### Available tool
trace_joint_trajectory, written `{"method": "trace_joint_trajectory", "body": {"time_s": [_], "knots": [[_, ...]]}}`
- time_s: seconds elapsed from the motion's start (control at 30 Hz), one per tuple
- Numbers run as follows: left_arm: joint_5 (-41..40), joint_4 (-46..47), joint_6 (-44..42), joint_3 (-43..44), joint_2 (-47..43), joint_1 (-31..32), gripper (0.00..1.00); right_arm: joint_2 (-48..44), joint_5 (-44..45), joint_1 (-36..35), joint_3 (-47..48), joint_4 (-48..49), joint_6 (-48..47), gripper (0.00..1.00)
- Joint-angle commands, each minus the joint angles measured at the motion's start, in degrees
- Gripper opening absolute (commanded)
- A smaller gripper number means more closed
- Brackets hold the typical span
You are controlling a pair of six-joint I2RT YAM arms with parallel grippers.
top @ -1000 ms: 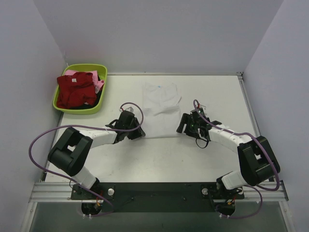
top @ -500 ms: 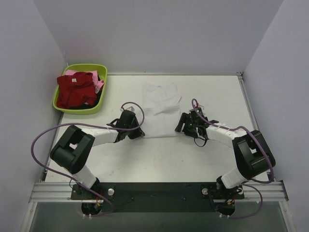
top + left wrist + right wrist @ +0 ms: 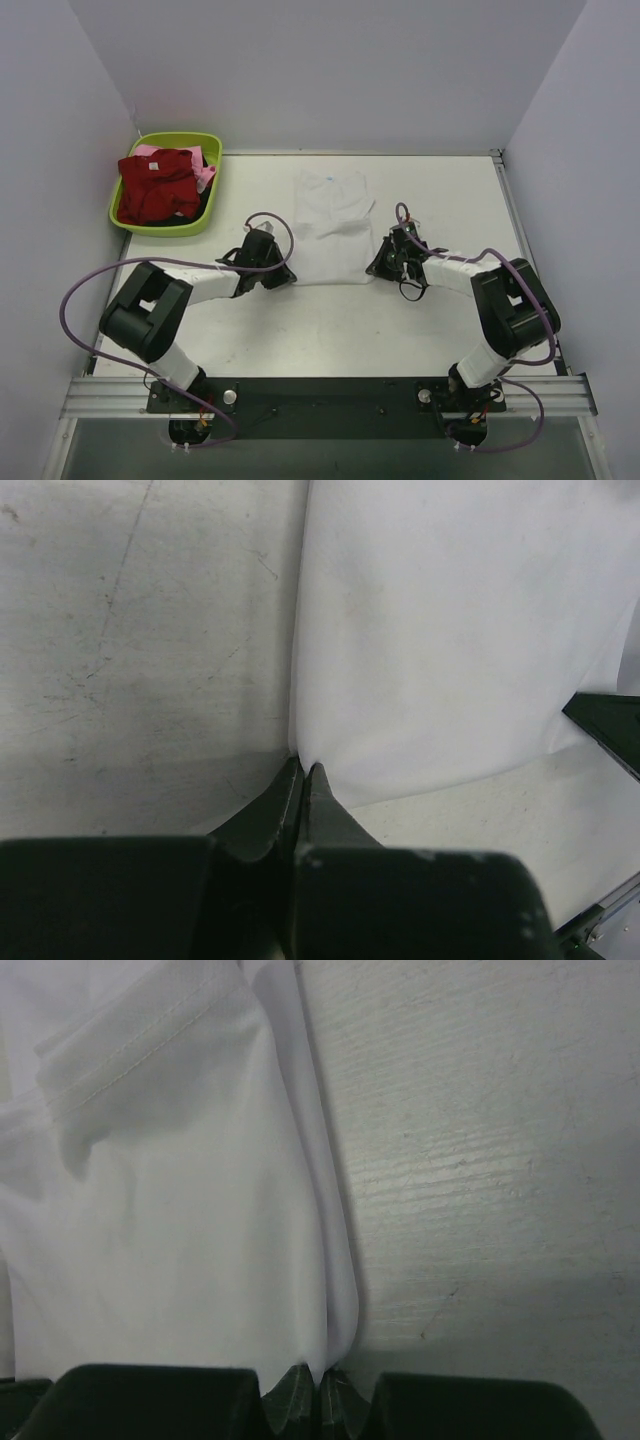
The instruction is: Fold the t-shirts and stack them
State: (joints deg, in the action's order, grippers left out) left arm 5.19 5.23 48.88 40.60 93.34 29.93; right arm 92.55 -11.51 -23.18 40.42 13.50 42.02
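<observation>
Left fingers (image 3: 268, 808) and right fingers (image 3: 290, 1392) each clamp tight on a lower corner of the white t-shirt (image 3: 333, 225), mid-frame.

White t-shirt (image 3: 333, 228): plain, folded lengthwise into rectangle, lies flat mid-table (image 3: 440, 190), straight edge nearest, a few creases toward far end. Dark red t-shirt (image 3: 155, 185): crumpled heap in lime-green basin (image 3: 165, 228), far-left. Pink t-shirt (image 3: 205, 178): bunched beneath red, peeking out at far & right sides.

shirt (image 3: 330, 235) on table (image 3: 440, 330), basin (image 3: 160, 229) far left
</observation>
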Motion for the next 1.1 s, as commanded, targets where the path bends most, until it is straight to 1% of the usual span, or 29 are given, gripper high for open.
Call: {"method": "trace_joint_trajectory", "body": {"time_s": [0.0,0.17,0.23,0.33,0.4,0.43,0.47,0.5,0.53,0.6,0.63,0.67,0.7,0.73,0.77,0.8,0.83,0.9,0.93,1.03,1.07], "knots": [[-1.24,-3.39,-0.98,-3.50,-2.28,-0.23,0.00,-0.88,-0.01,-0.29,-2.63,-2.42,0.34,0.00],[-1.85,-3.48,0.95,-9.21,-8.17,1.97,0.00,-5.17,1.48,-3.00,-6.84,-3.39,0.96,0.00],[-2.90,-3.74,2.70,-11.15,-11.32,4.25,0.00,-6.94,3.06,-4.59,-8.07,-4.70,1.40,0.00],[-4.40,-4.09,5.42,-15.45,-15.97,7.76,0.00,-11.42,7.18,-9.24,-10.62,-7.16,2.88,0.00],[-6.23,-4.79,7.01,-18.53,-18.62,10.56,0.00,-15.11,8.78,-12.22,-12.98,-8.13,3.94,0.00],[-6.77,-5.06,8.76,-19.41,-21.59,11.72,0.00,-17.56,9.65,-13.11,-13.79,-8.83,5.16,0.00],[-7.56,-7.06,9.64,-21.24,-23.19,13.03,0.00,-18.89,10.27,-13.99,-14.84,-9.19,5.79,0.00],[-9.13,-7.86,10.44,-22.05,-24.68,14.00,0.00,-20.12,11.23,-16.43,-16.15,-9.80,6.40,0.00],[-9.84,-8.65,12.36,-22.75,-27.92,16.45,0.00,-22.48,12.29,-17.76,-16.78,-11.37,7.63,0.00],[-11.60,-11.20,14.13,-24.68,-31.10,18.31,0.00,-24.87,16.15,-21.10,-17.39,-13.22,8.86,0.00],[-12.39,-12.43,15.87,-25.04,-34.42,20.58,0.00,-26.88,17.38,-24.34,-17.83,-15.76,9.74,0.00],[-13.27,-15.49,16.59,-25.30,-36.11,21.73,0.00,-28.03,20.01,-25.67,-17.92,-16.91,11.14,0.00],[-15.02,-17.34,17.29,-25.22,-37.95,22.96,0.00,-29.17,21.16,-26.99,-18.10,-18.06,11.94,0.00],[-15.90,-19.19,18.69,-24.96,-41.62,23.93,0.00,-31.45,22.39,-29.53,-18.10,-20.24,12.64,0.00],[-16.87,-23.04,19.14,-24.61,-43.49,25.77,0.00,-32.51,23.10,-30.25,-18.01,-21.22,13.61,0.00],[-18.53,-24.64,19.75,-23.47,-46.81,26.49,0.00,-33.65,24.41,-31.04,-17.84,-23.06,13.88,0.00],[-19.07,-26.05,19.76,-22.76,-48.15,26.84,0.00,-35.49,24.95,-32.01,-16.88,-23.86,13.88,0.00],[-19.95,-29.66,18.71,-20.75,-50.00,27.11,0.00,-36.74,26.79,-32.89,-15.56,-25.88,13.44,0.00],[-20.22,-30.54,18.01,-18.13,-51.05,27.02,0.00,-37.26,27.32,-33.24,-14.42,-26.50,13.00,0.00],[-21.97,-33.18,15.11,-13.55,-50.28,27.02,0.00,-36.92,29.17,-33.69,-9.94,-27.91,10.90,0.00],[-22.94,-33.88,14.41,-10.74,-49.93,27.11,0.00,-36.57,29.43,-33.69,-7.66,-28.17,10.28,0.00]]}}
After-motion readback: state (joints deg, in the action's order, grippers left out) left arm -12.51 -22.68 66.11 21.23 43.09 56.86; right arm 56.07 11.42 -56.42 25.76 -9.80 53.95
